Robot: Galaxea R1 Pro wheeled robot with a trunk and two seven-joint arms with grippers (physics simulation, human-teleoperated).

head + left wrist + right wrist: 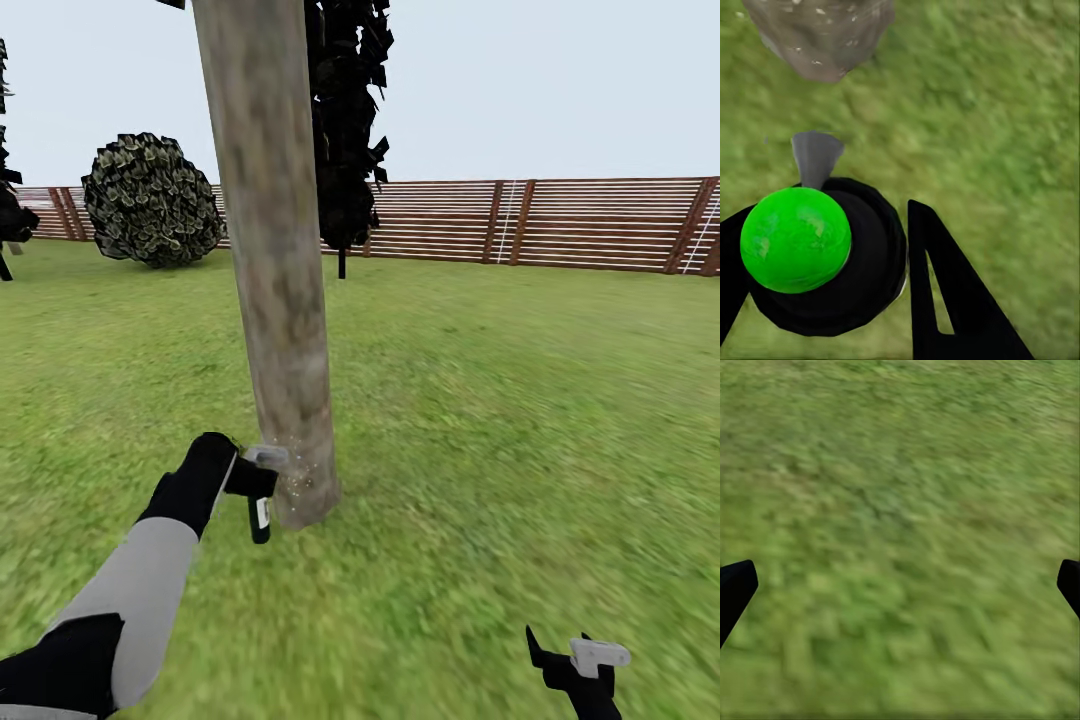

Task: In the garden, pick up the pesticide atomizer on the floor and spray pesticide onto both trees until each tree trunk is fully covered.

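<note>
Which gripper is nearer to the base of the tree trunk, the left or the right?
Left. The left gripper holds the pesticide atomizer right beside the tree trunk base; the right gripper hangs far away over the grass.

A fenced garden: green lawn (520,400), wooden slat fence (560,222), tree trunk (275,250), bush (150,200).

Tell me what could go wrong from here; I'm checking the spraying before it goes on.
1. The white specks of pesticide sit only near the base of the tree trunk; the bare upper stretch may stay uncovered.
2. The left gripper holds the pesticide atomizer very close to the trunk and could bump it.
3. The atomizer is held between the fingers and might slip.
</note>
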